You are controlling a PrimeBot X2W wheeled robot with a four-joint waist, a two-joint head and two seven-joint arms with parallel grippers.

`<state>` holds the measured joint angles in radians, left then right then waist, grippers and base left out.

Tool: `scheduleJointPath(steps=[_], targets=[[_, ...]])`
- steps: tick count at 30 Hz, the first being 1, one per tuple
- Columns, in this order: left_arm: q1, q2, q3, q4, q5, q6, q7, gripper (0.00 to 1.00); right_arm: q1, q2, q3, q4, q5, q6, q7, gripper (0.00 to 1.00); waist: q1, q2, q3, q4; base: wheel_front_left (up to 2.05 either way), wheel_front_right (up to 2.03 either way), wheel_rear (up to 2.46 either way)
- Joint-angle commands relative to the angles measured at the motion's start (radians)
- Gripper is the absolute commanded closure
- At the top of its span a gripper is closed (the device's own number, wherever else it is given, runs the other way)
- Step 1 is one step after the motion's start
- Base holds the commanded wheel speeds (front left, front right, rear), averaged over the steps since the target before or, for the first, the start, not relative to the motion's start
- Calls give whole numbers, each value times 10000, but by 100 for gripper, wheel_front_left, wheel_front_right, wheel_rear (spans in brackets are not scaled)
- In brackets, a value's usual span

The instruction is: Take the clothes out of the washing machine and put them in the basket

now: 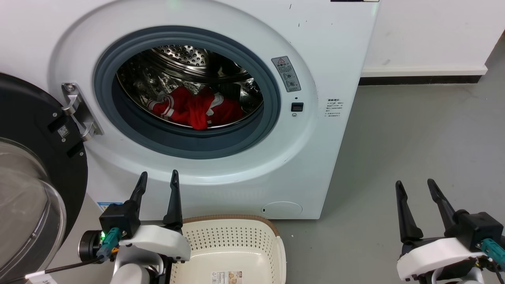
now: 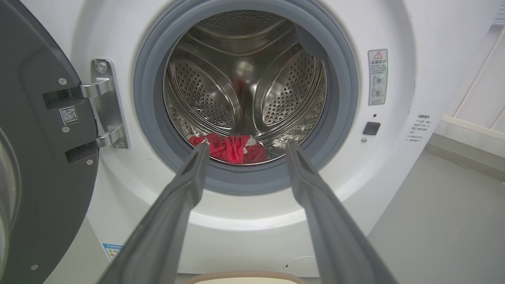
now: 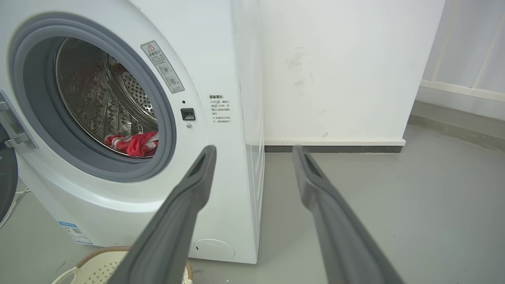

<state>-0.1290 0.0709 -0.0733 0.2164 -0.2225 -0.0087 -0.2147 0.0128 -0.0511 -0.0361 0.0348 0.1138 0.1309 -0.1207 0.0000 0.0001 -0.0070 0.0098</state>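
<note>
The white washing machine (image 1: 323, 47) stands with its door (image 1: 35, 177) swung open to the left. Red clothes (image 1: 195, 108) with white trim lie heaped at the bottom of the steel drum, also in the left wrist view as clothes (image 2: 230, 148) and in the right wrist view as clothes (image 3: 132, 144). The cream basket (image 1: 272, 240) sits on the floor below the opening. My left gripper (image 1: 158, 177) is open in front of the machine's lower panel, holding nothing. My right gripper (image 1: 414, 184) is open over the floor at the lower right, well right of the machine.
Grey floor (image 1: 414, 130) stretches right of the machine to a white wall (image 1: 426, 35) with a dark skirting. The open door and its metal hinge (image 1: 77, 110) stand close to my left arm. A black cable (image 1: 59, 269) trails at the lower left.
</note>
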Motion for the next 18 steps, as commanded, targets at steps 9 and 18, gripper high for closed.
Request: scheduleJointPath(steps=[9,18], targets=[[-159,59,-44,114,835,134,-227,0,160,12,24,-226,-854,-3,-84,0,0,-1,-1,-5,0,0,0],[-174,49,-56,254,1439,203,-405,0,287,14,65,-291,-1412,-3,-102,0,0,-1,9,19,0,0,0]])
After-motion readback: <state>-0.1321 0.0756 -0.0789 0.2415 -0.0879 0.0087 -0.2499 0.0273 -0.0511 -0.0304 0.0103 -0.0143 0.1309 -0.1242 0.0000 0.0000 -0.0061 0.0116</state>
